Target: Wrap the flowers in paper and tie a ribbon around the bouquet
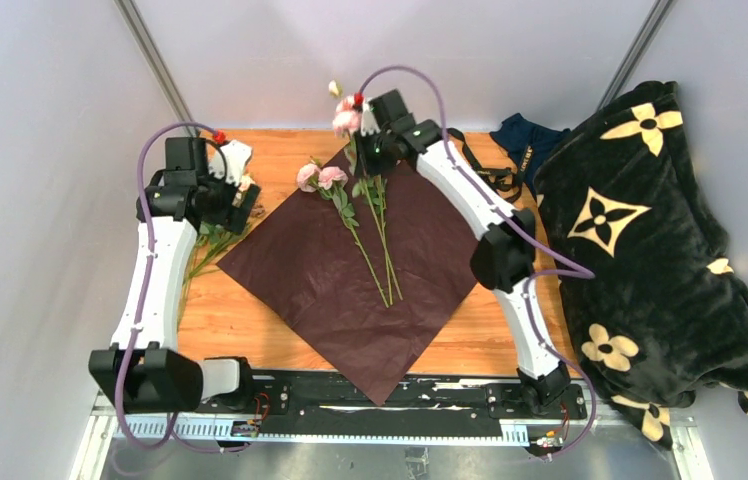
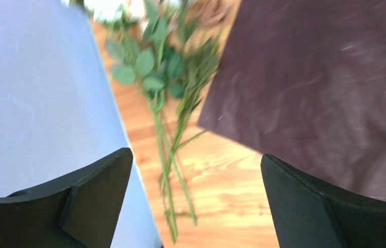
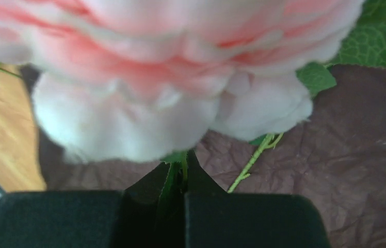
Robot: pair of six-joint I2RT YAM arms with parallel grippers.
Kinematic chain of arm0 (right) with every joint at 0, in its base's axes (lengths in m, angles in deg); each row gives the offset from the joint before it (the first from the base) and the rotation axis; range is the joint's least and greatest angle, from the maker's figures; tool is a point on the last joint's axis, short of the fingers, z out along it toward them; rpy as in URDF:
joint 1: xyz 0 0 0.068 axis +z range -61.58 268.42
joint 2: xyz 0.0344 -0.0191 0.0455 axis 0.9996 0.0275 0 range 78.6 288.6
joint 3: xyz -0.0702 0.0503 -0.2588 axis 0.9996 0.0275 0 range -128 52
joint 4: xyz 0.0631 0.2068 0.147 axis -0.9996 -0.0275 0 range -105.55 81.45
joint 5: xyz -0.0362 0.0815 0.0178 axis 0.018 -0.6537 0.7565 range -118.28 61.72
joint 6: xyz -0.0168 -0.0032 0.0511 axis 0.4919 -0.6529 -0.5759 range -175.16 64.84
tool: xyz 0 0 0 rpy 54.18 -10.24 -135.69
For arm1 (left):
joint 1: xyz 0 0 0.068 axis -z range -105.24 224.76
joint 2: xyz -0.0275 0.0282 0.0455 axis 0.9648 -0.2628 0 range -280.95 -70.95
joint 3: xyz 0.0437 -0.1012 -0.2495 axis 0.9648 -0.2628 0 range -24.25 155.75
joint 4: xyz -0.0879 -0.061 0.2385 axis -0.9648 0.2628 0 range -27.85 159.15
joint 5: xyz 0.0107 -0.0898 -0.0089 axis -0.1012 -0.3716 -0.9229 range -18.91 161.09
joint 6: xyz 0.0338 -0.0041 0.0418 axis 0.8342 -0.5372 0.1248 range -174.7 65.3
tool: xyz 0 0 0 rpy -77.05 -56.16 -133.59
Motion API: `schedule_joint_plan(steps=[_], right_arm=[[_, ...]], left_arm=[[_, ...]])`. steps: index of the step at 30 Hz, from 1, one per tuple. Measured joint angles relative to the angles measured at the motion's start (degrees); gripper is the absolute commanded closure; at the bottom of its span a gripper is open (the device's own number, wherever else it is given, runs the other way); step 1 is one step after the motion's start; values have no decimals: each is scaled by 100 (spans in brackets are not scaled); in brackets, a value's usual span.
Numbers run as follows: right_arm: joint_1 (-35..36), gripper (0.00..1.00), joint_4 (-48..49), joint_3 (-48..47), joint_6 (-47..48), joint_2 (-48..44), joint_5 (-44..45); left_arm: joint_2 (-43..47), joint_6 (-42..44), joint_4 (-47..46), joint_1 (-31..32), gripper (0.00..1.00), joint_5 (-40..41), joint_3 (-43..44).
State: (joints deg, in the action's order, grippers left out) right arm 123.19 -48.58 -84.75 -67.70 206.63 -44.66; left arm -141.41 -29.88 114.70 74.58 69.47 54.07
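Risk, right side: the right pincer (image 3: pixel 183 178) is clamped on the thin stem just under a pink rose (image 3: pixel 170 77), above the far corner of the paper (image 1: pixel 330 290). Judged: the heavy bloom could swivel or slip in so narrow a hold, and a trailing stem could drag the sheet askew. Other flowers (image 1: pixel 350 215) lie on the paper. The left pincer (image 2: pixel 196 170) stands wide apart over loose stems (image 2: pixel 167 155) beside the paper's left corner.

Room: the wall is close on that side. The paper's near corner overhangs the bench (image 1: pixel 240 310) edge. The blanket (image 1: pixel 650 250) crowds the right.
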Motion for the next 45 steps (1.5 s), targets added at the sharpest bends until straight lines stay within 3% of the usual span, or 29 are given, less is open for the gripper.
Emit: schedule_joint_plan(steps=[3, 5, 8, 11, 13, 16, 20, 27, 35, 45], right_arm=[[-17, 100, -431, -149, 15, 787, 101], [-22, 96, -525, -153, -9, 1145, 232], [-33, 79, -468, -151, -70, 1340, 531], [-37, 55, -190, -155, -192, 1355, 1010], [-44, 50, -20, -197, -251, 1362, 1368], [-76, 50, 146, -280, -243, 1403, 1823], [-96, 54, 280, 17, -225, 1255, 1943], [46, 55, 448, 1801, 20, -157, 2142], [260, 56, 756, 2389, 157, -1266, 2343], [304, 56, 752, 2653, 247, -1370, 2354]], left_arm=[[-278, 216, -125, -557, 3, 385, -339], [-463, 369, -275, -848, 16, 595, -557], [-726, 535, -557, -1172, 36, 831, -802], [-1191, 693, -885, -1556, 49, 1080, -966], [-1598, 754, -1058, -1784, 52, 1202, -979], [-2293, 802, -1261, -2151, 53, 1220, -979], [-2780, 793, -1329, -2483, 63, 986, -1027], [-2798, 540, -1526, -2498, 73, 195, -1231], [-3324, 341, -1882, -2494, 86, 221, -1172], [-3222, 269, -2046, -2483, 79, 472, -1268]])
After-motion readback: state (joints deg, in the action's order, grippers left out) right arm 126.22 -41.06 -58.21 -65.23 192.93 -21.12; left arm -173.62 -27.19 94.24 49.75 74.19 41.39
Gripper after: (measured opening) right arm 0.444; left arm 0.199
